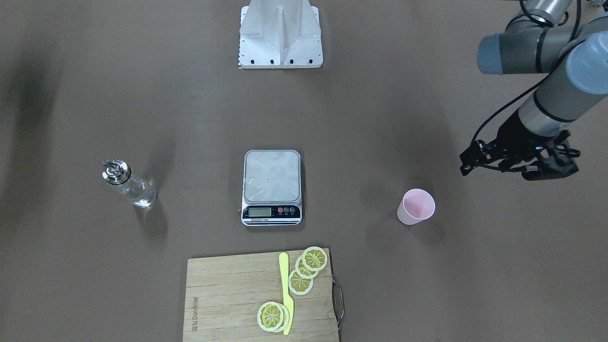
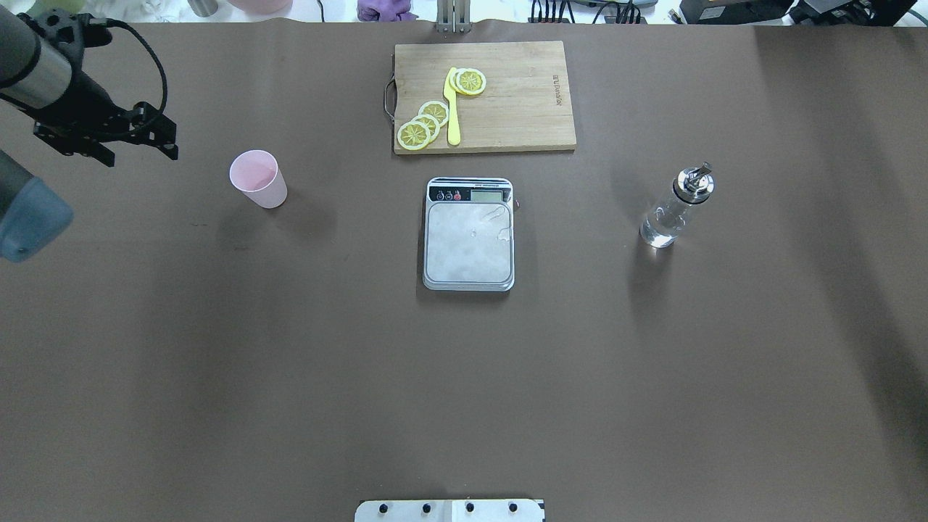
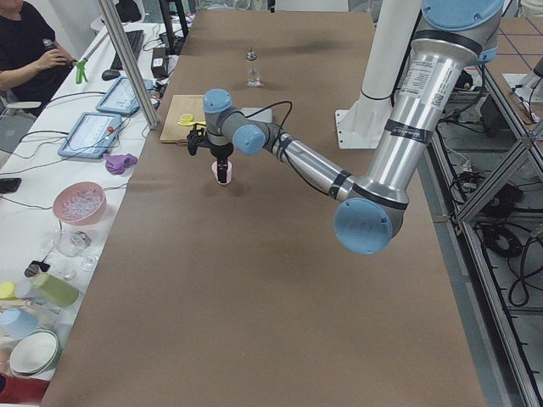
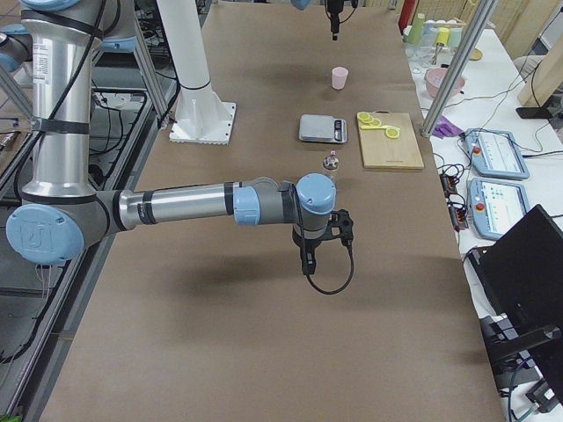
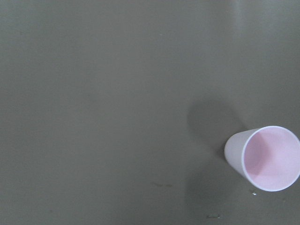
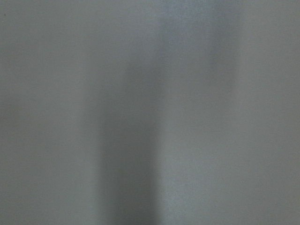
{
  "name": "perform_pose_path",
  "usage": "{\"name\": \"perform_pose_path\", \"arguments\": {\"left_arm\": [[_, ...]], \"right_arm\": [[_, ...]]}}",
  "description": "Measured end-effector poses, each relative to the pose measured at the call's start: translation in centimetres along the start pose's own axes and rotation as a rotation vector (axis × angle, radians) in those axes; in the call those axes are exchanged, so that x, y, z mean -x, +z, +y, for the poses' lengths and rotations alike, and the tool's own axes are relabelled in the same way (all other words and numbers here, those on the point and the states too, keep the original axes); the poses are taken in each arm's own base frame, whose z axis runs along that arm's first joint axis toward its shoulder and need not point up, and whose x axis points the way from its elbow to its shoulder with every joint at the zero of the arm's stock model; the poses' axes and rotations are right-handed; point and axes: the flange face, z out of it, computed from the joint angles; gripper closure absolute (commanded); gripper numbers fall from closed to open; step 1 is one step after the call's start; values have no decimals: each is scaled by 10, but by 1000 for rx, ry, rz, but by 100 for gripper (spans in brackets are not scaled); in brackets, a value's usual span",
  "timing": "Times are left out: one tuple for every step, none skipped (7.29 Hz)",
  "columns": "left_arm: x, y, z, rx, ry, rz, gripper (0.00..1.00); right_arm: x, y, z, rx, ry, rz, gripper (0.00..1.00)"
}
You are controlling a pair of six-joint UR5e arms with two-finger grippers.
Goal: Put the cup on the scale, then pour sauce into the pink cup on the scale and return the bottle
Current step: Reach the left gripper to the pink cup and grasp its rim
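The pale pink cup (image 1: 416, 206) stands upright and empty on the brown table, on my left side (image 2: 257, 177). It sits at the lower right of the left wrist view (image 5: 265, 157). My left gripper (image 2: 141, 148) hangs above the table beside the cup, further out to the left (image 1: 496, 166); its fingers look spread and hold nothing. The scale (image 2: 469, 243) lies at the table's middle with a bare steel platform (image 1: 272, 175). The clear glass bottle (image 2: 674, 210) with its silver spout stands upright on my right side (image 1: 128, 185), with clear liquid in it. My right gripper (image 4: 306, 264) hangs over bare table and holds nothing; I cannot tell whether it is open or closed.
A wooden cutting board (image 2: 522, 94) with lemon slices (image 2: 424, 123) and a yellow knife (image 2: 453, 109) lies just beyond the scale. The robot's base plate (image 1: 280, 38) is at the near edge. Operators' tablets and bowls line the far side (image 3: 85, 136).
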Motion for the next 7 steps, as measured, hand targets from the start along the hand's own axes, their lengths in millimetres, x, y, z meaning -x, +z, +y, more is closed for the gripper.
{"name": "perform_pose_path", "arguments": {"left_arm": [[-19, 21, -2, -15, -13, 1, 2], [-30, 40, -8, -31, -24, 16, 3], [-36, 54, -15, -40, -27, 31, 7], [-41, 65, -16, -40, -24, 39, 11], [-43, 71, -18, -37, -24, 41, 13], [-45, 77, -19, -33, -23, 39, 19], [-47, 85, -19, -26, -20, 34, 26]], "right_arm": [[2, 2, -4, 3, -3, -2, 0], [2, 3, -8, 6, -2, -6, 0], [2, 3, -9, 8, 0, -9, 0], [2, 4, -10, 9, 1, -11, 0], [2, 4, -10, 9, 1, -11, 0], [2, 4, -11, 9, 1, -11, 0], [2, 4, -11, 9, 1, -11, 0]]}}
